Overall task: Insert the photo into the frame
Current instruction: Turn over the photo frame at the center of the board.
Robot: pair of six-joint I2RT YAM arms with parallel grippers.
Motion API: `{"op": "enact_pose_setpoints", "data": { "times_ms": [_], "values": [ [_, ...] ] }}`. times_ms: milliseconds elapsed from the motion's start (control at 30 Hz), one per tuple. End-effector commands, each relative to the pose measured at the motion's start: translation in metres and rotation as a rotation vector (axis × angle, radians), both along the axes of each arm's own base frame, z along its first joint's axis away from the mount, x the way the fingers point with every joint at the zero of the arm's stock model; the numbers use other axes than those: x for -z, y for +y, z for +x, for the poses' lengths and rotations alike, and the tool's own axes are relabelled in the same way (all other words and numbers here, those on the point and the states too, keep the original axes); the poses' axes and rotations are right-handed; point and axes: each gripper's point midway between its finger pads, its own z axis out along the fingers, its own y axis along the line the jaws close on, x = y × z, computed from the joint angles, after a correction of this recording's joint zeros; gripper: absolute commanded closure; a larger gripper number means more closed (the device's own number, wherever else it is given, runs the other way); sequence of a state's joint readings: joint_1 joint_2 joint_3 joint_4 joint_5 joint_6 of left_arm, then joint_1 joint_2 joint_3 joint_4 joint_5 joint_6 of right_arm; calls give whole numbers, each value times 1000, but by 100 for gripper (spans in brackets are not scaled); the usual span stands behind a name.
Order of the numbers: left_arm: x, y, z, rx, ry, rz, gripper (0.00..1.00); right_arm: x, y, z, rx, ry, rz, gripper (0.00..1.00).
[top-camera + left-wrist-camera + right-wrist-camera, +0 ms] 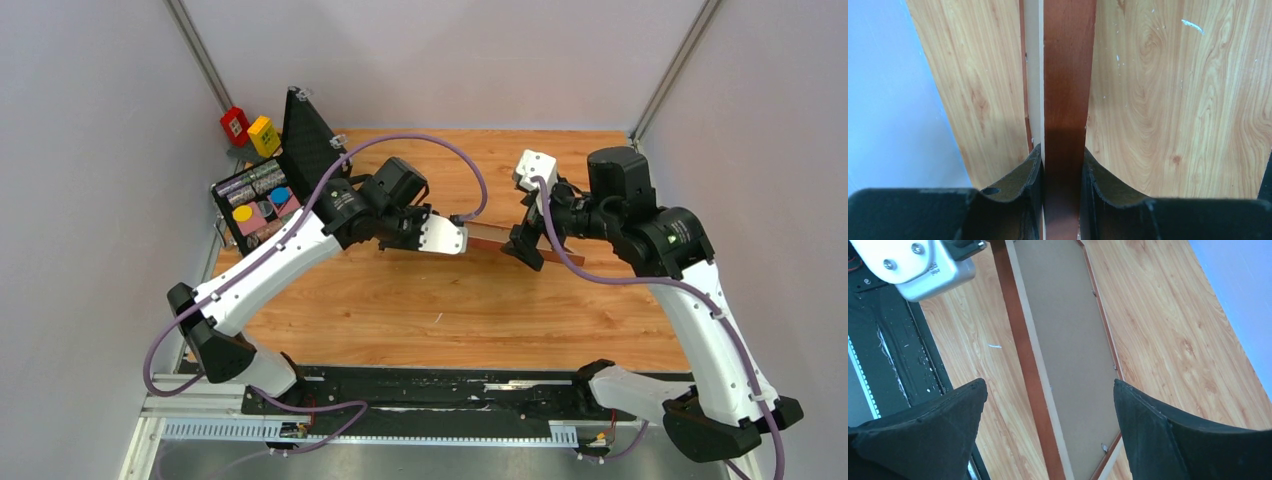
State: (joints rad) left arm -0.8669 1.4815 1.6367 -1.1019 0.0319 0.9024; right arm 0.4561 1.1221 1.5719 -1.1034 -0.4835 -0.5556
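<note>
The frame (492, 238) hangs edge-on above the table between the two arms. My left gripper (458, 240) is shut on its reddish-brown rail (1068, 75), which fills the gap between the left gripper's (1062, 167) black fingers, with the pale back edge just left of it. My right gripper (525, 248) is at the frame's other end. In the right wrist view the right gripper (1049, 386) is open wide, with the frame's rail (1020, 355) and the brown backing board (1068, 340) between and beyond its fingers, touching neither. The photo is hidden.
A black case (255, 200) of small items sits at the table's left edge, beside a black panel (310, 135) and red (235, 125) and yellow (264, 135) boxes. A black rail (430, 390) runs along the near edge. White walls enclose the table.
</note>
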Motion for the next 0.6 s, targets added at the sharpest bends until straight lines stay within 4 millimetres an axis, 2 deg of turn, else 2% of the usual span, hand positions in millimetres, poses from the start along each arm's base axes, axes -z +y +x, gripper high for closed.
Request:
{"op": "enact_pose_setpoints", "data": {
  "times_ms": [0, 233, 567],
  "values": [
    [-40, -10, 15, -56, -50, -123, 100, -31, -6, -4, 34, -78, 64, 0],
    [-53, -6, 23, -135, -2, -201, 100, -32, -19, -7, 75, -125, 46, 0],
    [-67, -6, 23, -221, 109, -293, 100, -50, -42, 23, 287, -151, 89, 0]
  ]
}}
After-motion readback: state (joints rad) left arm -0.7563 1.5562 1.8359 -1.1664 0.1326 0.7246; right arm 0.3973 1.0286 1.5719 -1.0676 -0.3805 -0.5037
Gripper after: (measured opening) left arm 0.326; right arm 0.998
